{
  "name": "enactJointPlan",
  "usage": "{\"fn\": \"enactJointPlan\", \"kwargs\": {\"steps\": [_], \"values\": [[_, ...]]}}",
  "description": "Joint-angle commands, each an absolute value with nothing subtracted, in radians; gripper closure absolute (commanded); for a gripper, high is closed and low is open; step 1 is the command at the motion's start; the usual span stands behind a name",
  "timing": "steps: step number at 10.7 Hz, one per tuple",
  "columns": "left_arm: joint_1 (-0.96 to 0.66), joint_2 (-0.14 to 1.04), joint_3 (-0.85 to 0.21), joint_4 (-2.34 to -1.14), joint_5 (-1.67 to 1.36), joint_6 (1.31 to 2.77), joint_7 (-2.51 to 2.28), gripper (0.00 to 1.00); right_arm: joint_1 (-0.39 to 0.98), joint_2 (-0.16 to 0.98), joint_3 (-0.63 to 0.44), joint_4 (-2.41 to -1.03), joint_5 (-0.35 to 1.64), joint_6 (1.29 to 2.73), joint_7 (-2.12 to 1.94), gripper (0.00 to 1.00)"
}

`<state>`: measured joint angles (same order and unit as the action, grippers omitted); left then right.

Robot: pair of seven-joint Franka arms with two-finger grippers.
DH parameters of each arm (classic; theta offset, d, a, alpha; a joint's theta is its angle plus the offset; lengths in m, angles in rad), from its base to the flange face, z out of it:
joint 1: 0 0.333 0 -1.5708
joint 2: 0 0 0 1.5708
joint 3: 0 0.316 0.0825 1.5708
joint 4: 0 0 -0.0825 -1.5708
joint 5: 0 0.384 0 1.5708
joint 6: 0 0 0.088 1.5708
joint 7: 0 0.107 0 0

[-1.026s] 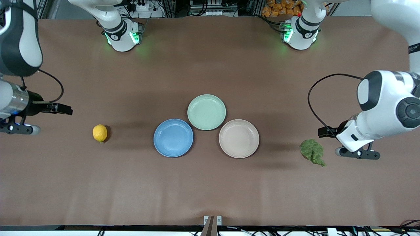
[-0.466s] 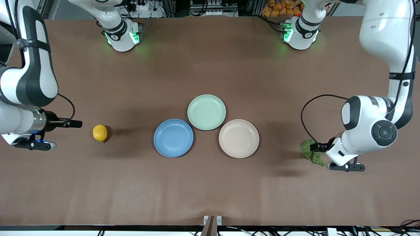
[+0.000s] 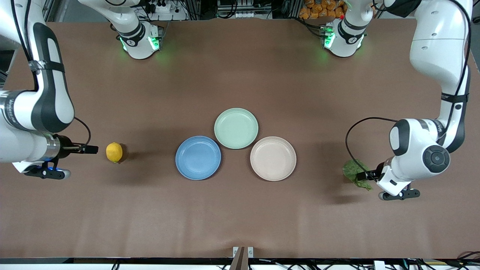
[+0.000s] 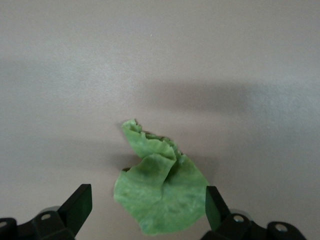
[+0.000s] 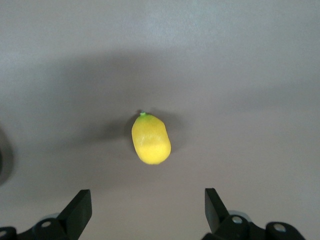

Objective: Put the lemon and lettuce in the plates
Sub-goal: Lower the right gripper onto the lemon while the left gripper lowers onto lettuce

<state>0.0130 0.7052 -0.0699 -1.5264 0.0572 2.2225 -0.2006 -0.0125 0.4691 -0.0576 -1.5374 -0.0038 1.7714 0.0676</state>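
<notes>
— While both arms reach out low over the table, where's the lemon?

— The lemon [image 3: 114, 152] lies on the brown table [image 3: 240, 217] toward the right arm's end, well apart from the plates. Nothing touches it. In the right wrist view it [image 5: 150, 138] sits clear of the fingers [image 5: 78, 212], with bare table between.

— And the right gripper?

— The right gripper [image 3: 90, 150] is just beside the lemon, on the side away from the plates, its tip pointing at the fruit. Its jaws are spread wide and hold nothing.

— The lettuce?

— The lettuce [image 3: 352, 169] lies flat on the table toward the left arm's end, apart from the plates, partly covered by the left arm in the front view. In the left wrist view the leaf [image 4: 159, 187] shows crumpled, its pointed tip aimed away from the camera and its broad part between the two fingers [image 4: 214, 205].

— So the left gripper has it?

— No. The left gripper [image 3: 369, 175] is over the leaf's edge, jaws spread apart, one to each side of the leaf. Whether they touch it I can't tell.

— The plates?

— Three in a cluster mid-table. The blue plate [image 3: 198, 157] and the beige plate [image 3: 273, 158] sit side by side, blue toward the lemon, beige toward the lettuce. A green plate [image 3: 236, 128] sits between them, farther from the camera, just beside both.
</notes>
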Motion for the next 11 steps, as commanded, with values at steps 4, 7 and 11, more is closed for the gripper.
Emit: {"fn": "enactJointPlan", "kwargs": {"steps": [4,7,11], "values": [[-0.003,0.779,-0.069,-1.514,0.078,2.270,-0.247,0.00,-0.038,0.471,-0.045,-1.678,0.012,1.983,0.032,0.00],[-0.003,0.805,-0.069,-1.519,0.080,2.289,-0.253,0.00,-0.043,0.471,-0.044,-1.774,0.014,2.126,0.032,0.00],[-0.012,0.822,-0.067,-1.522,0.081,2.316,-0.262,0.33,-0.049,0.474,-0.043,-1.851,0.052,2.235,0.032,0.00]]}}
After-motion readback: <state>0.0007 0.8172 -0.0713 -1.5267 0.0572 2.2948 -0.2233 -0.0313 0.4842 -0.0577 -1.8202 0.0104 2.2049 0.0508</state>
